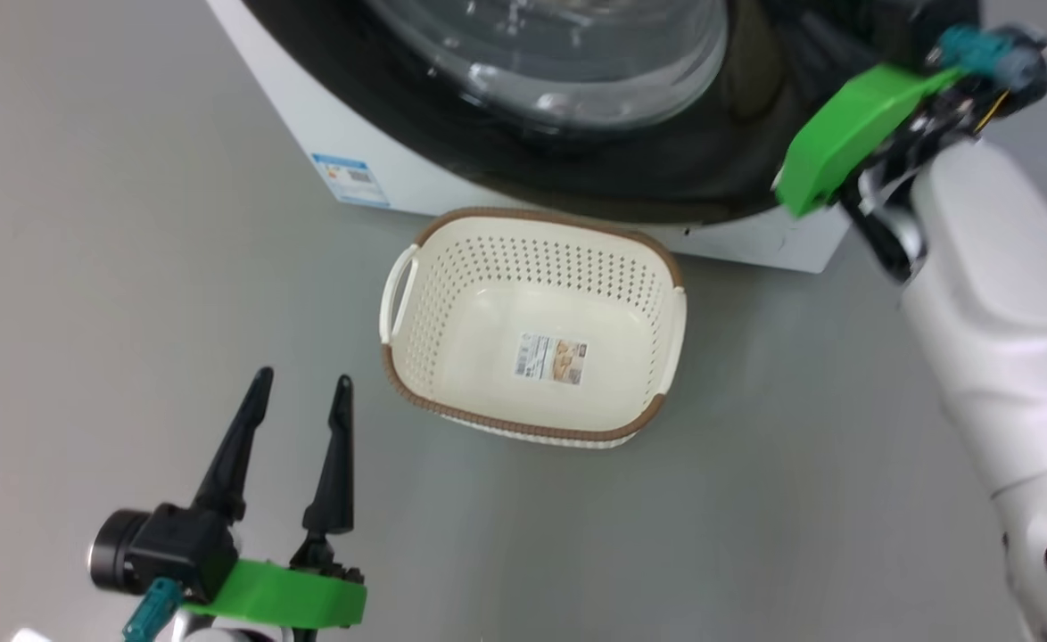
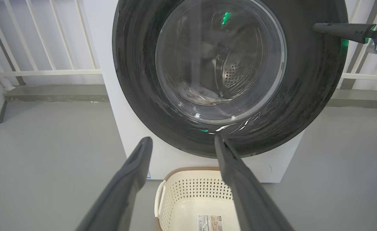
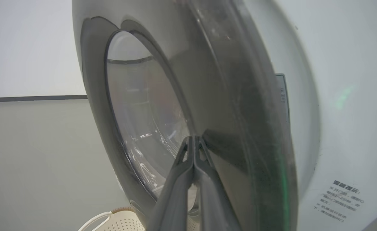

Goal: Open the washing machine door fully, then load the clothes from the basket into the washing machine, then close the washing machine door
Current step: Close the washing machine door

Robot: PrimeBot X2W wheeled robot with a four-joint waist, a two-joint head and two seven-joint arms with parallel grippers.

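- Washing machine [image 1: 305, 116]: the head view cuts it at the top edge, leaving the lower white front and a blue sticker [image 1: 351, 181].
- Washing machine door [image 2: 230, 64]: in the left wrist view it fills the upper centre and stands ajar, its right side out from the front. It is not latched. The top of the ring is out of frame.
- Clothes [image 2: 197, 94]: a pale crumpled heap low behind the glass. Glare and reflections hide the colour and print.
- Basket [image 1: 488, 294]: stands on the grey floor [image 1: 86, 267] at frame centre in the head view, just below the machine front, with a label sticker [image 1: 550, 358] visible on its bottom. Both wrist views crop it at the bottom edge.
- Left gripper [image 1: 302, 382]: lower left of the head view, jaws spread wide and holding nothing. It is apart from the basket, and the wrist behind it is cut off by the frame.
- Right gripper [image 3: 193, 138]: jaws pressed together with nothing between them. The tips meet their own reflection on the glossy black ring, so they look to be in contact with it.
- In the left wrist view this gripper enters from the upper right onto the ring's right side.
- In the head view its dark fingers are lost against the black ring. What can be made out there is the green mount [image 1: 845, 134] and the white forearm [image 1: 1005, 312].
- A white railing [image 2: 47, 48] stands behind the machine.
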